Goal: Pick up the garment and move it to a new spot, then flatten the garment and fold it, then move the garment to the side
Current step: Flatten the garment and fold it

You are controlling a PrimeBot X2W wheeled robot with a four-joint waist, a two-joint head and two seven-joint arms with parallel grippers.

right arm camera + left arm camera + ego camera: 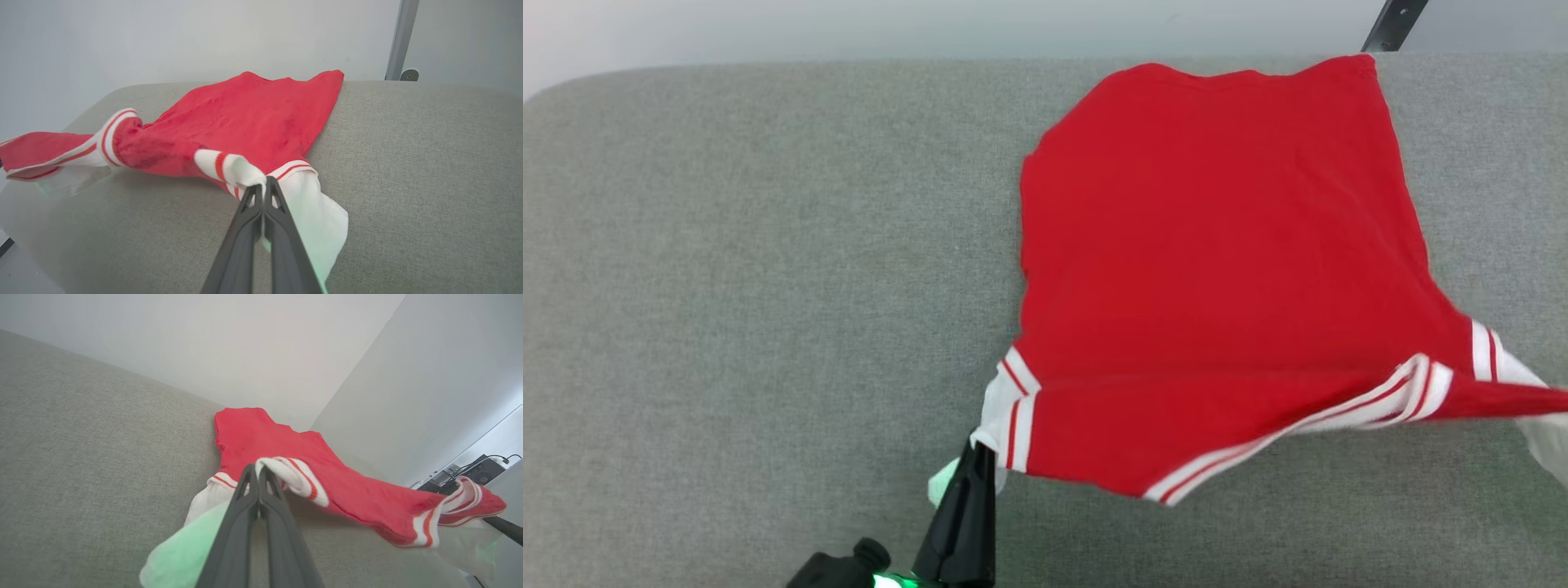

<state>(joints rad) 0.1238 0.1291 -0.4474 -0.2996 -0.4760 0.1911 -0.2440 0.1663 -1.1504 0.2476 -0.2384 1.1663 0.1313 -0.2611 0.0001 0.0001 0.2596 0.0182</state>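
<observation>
At the bottom edge of the head view, left of centre, the left gripper (980, 451) has its two dark fingers pressed together on a corner of the garment (1217, 245) — pinching the white-and-red striped trim (1018, 384). A green light (888, 581) glows at the gripper's base. In the right wrist view the right gripper (264, 188) is likewise clamped on a striped corner, and a limp white panel (316, 212) hangs beside its fingers. Between the two pinched corners the near hem hangs slack, lifted off the padded surface (727, 286). The rest of the red jersey lies across the right half of the head view, soft and faintly creased, its far edge reaching the surface's back rim. The surface is grey, coarse-woven cloth with a rounded corner at upper left. Beyond it stands a pale wall (931, 24), and a dark angled post (1393, 23) rises at upper right. At the right edge of the left wrist view sits a dark box (478, 470) with cables — possibly electronics, too blurred to tell.
</observation>
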